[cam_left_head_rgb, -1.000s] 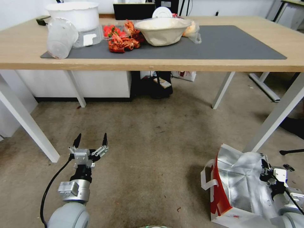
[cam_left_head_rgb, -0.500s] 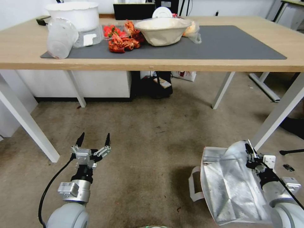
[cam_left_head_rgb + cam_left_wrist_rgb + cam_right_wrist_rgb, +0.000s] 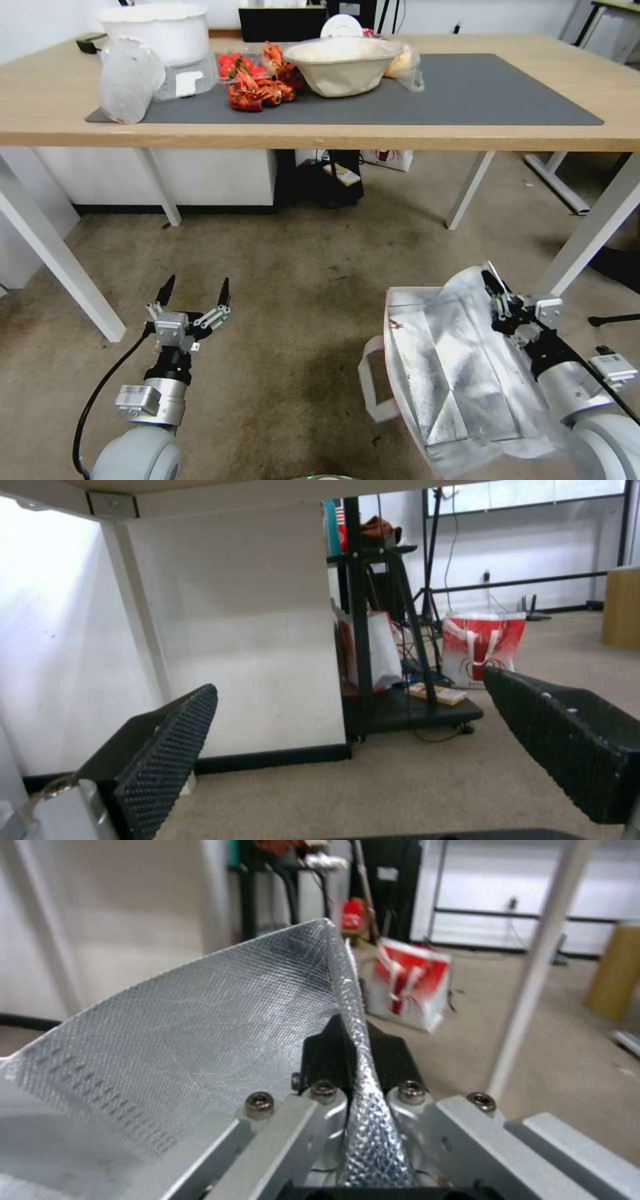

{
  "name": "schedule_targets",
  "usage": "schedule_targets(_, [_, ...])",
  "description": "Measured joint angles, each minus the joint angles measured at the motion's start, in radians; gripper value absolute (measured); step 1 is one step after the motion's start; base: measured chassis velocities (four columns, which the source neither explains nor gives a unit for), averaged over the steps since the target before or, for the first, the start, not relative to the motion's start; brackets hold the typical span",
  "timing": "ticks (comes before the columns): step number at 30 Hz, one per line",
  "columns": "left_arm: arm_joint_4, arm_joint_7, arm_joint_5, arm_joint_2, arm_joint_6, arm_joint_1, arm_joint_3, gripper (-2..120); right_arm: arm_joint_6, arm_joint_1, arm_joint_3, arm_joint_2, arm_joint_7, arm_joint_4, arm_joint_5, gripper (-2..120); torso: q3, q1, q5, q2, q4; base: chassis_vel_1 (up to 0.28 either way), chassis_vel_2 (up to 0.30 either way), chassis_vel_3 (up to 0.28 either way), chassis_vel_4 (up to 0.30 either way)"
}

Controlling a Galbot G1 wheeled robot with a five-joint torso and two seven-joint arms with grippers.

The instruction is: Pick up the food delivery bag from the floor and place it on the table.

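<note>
The boxy, silver-foil-lined white-and-red food delivery bag (image 3: 453, 373) is held tilted above the brownish-grey carpet floor (image 3: 313, 300), its mouth turned up toward the robot. Its rim is pinched by the right gripper (image 3: 497, 290). The left gripper (image 3: 193, 292) hangs spread wide.

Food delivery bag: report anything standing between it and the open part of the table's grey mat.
The right gripper holds the food delivery bag by its rim, below the table edge, which it must clear. The mat's right half lies bare.
</note>
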Motion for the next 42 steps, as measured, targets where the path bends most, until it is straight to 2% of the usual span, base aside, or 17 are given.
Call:
schedule_targets(6, [0.002, 0.001, -0.003, 0.001, -0.001, -0.005, -0.003, 100, -0.007, -0.003, 0.001, -0.028, -0.038, 0.056, 0.042, 0, 0.000, 0.000, 0.0001, 0.000, -0.0001, 0.000, 0.000, 0.000, 0.000])
schedule_targets(15, [0.010, 0.001, -0.014, 0.004, -0.005, -0.008, -0.010, 99, 0.032, -0.006, 0.032, -0.081, -0.107, 0.054, 0.107, 0, 0.000, 0.000, 0.0002, 0.000, 0.0000, 0.000, 0.000, 0.000, 0.000])
schedule_targets(25, [0.008, 0.005, -0.021, 0.004, -0.005, -0.014, -0.012, 99, 0.129, -0.003, 0.081, -0.137, -0.297, 0.055, 0.263, 0, 0.000, 0.000, 0.0002, 0.000, 0.0000, 0.000, 0.000, 0.000, 0.000])
schedule_targets(27, [0.008, 0.005, -0.022, 0.006, -0.005, -0.013, -0.014, 99, 0.132, -0.003, 0.085, -0.140, -0.318, 0.057, 0.285, 0, 0.000, 0.000, 0.0000, 0.000, 0.0000, 0.000, 0.000, 0.000, 0.000])
schedule_targets(31, [0.001, 0.004, -0.024, 0.010, -0.005, -0.011, -0.018, 99, 0.134, 0.008, 0.119, -0.154, -0.448, 0.048, 0.371, 0, 0.000, 0.000, 0.0002, 0.000, 0.0000, 0.000, 0.000, 0.000, 0.000])
schedule_targets(33, [-0.001, 0.004, -0.024, 0.010, -0.005, -0.010, -0.018, 100, 0.133, 0.010, 0.124, -0.156, -0.465, 0.046, 0.383, 0, 0.000, 0.000, 0.0002, 0.000, 0.0000, 0.000, 0.000, 0.000, 0.000])
schedule_targets(35, [-0.006, 0.004, -0.024, 0.010, -0.005, -0.008, -0.019, 99, 0.126, 0.016, 0.145, -0.164, -0.524, 0.036, 0.429, 0, 0.000, 0.000, 0.0001, 0.000, 0.0000, 0.000, 0.000, 0.000, 0.000])
schedule_targets(40, [-0.009, 0.003, -0.024, 0.010, -0.005, -0.007, -0.019, 99, 0.119, 0.016, 0.153, -0.166, -0.549, 0.032, 0.452, 0, 0.000, 0.000, 0.0001, 0.000, 0.0000, 0.000, 0.000, 0.000, 0.000])
schedule_targets(42, [-0.011, 0.003, -0.025, 0.011, -0.005, -0.005, -0.019, 100, 0.107, 0.015, 0.165, -0.167, -0.594, 0.027, 0.482, 0, 0.000, 0.000, 0.0000, 0.000, -0.0001, 0.000, 0.000, 0.000, 0.000])
